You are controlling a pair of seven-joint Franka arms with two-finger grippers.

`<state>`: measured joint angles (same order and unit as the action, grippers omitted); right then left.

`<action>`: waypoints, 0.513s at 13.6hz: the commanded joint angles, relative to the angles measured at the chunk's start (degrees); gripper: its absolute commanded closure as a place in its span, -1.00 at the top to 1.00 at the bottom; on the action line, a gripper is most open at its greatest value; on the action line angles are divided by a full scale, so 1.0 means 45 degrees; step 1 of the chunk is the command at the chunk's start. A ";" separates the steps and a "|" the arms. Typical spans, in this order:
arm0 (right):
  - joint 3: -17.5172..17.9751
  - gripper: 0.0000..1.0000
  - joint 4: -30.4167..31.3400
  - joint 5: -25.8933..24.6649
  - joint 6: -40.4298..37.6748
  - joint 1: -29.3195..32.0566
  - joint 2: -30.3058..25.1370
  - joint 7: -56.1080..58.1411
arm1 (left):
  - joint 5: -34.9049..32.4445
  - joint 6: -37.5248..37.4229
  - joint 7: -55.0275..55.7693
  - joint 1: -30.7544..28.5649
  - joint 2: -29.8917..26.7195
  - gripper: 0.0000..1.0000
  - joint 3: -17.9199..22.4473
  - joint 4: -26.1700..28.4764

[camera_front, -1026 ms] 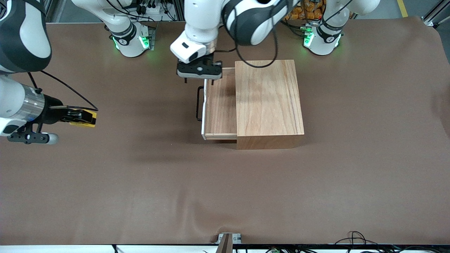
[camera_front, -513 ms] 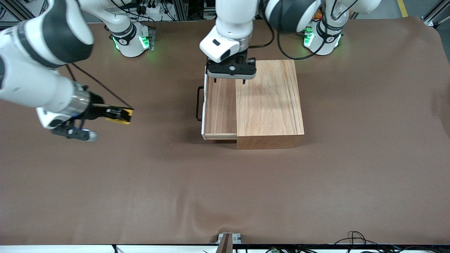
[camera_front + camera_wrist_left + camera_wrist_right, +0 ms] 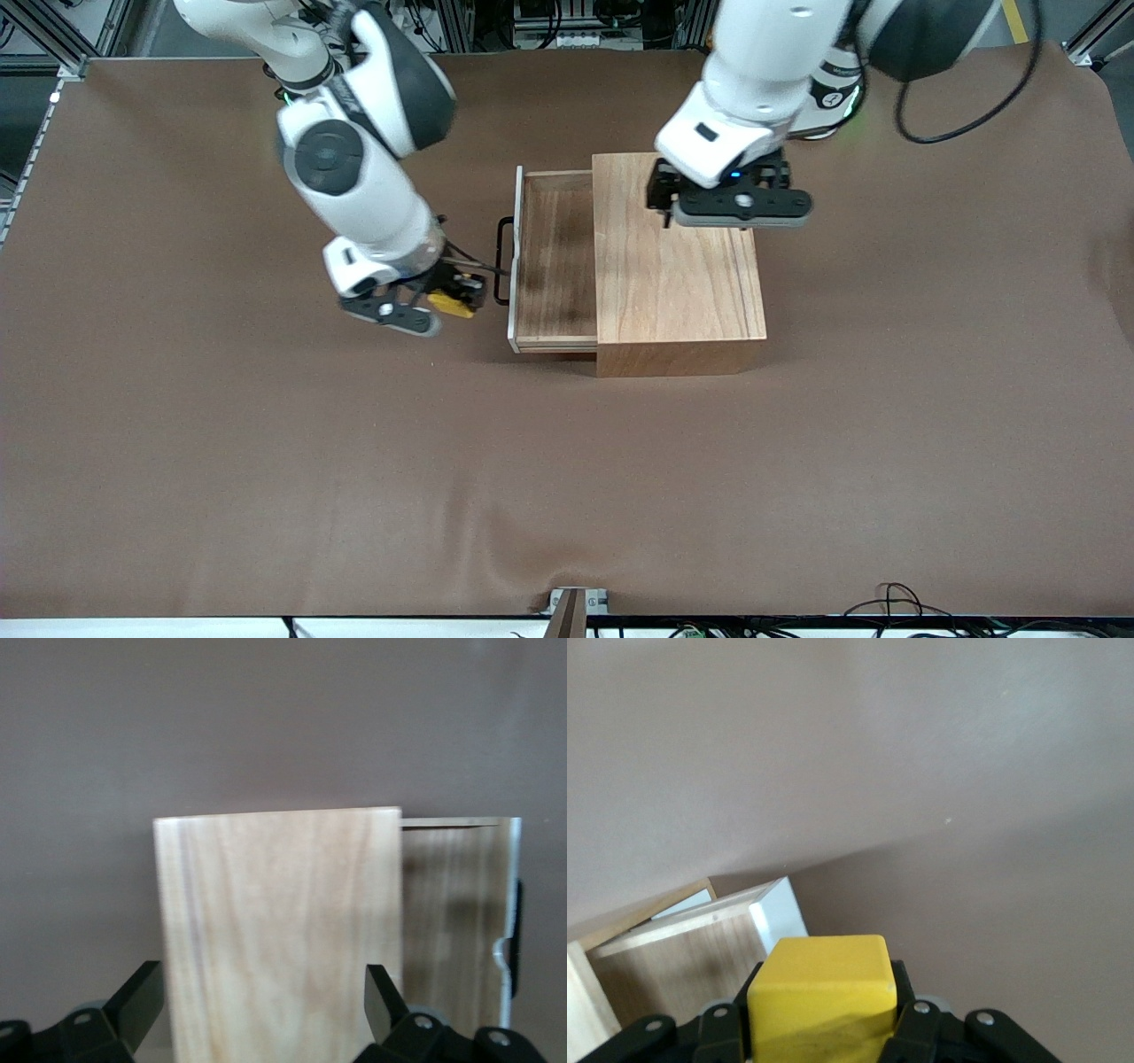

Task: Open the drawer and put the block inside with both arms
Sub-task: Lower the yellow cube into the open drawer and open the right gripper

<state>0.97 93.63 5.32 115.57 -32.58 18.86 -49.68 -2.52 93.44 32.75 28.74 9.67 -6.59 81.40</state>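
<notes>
Block (image 3: 453, 304): a small yellow cube, clamped on two opposite flat faces between the fingers of the right gripper (image 3: 447, 299), which holds it just in front of the drawer's black wire handle (image 3: 501, 261) and over the table (image 3: 266, 461). The block looks rigid and light; its smooth faces may slip, so a centred, square grip on parallel sides suits it, as in the right wrist view (image 3: 824, 992).

Drawer (image 3: 556, 266): pulled partly out of the light wooden box (image 3: 678, 266), tray empty, white-edged front panel toward the right arm's end. It probably slides easily; the handle is the hold point.

Left gripper (image 3: 726, 208): fingers spread, empty, over the box top nearer the arm bases.
</notes>
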 commanded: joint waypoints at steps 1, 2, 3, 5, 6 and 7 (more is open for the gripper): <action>-0.0158 -0.63 -0.0063 -0.0283 0.1246 -0.0941 0.0824 -0.1259 | 0.0344 -0.0315 -0.1238 -0.0876 -0.0527 1.00 -0.0118 0.0389; -0.0177 -0.63 -0.0064 -0.0283 0.1812 -0.1215 0.1117 -0.1554 | 0.0363 -0.0451 -0.1571 -0.1227 -0.0528 1.00 -0.0118 0.0389; -0.0158 -0.63 -0.0064 -0.0303 0.2205 -0.1334 0.1333 -0.1596 | 0.0460 -0.0471 -0.1806 -0.1501 -0.0528 1.00 -0.0118 0.0389; -0.0158 -0.63 -0.0064 -0.0303 0.2500 -0.1704 0.1685 -0.1596 | 0.0655 -0.0569 -0.2895 -0.2320 -0.0528 1.00 -0.0118 0.0389; -0.0158 -0.63 -0.0064 -0.0322 0.2695 -0.1860 0.1822 -0.1577 | 0.0715 -0.0627 -0.3424 -0.2653 -0.0528 1.00 -0.0118 0.0389; -0.0158 -0.63 -0.0064 -0.0438 0.2929 -0.2171 0.1959 -0.1577 | 0.0735 -0.0686 -0.3855 -0.3024 -0.0508 1.00 -0.0118 0.0389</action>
<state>0.86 93.91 4.52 127.31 -39.92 26.30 -55.71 -0.74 91.26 19.51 18.44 8.46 -6.58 82.24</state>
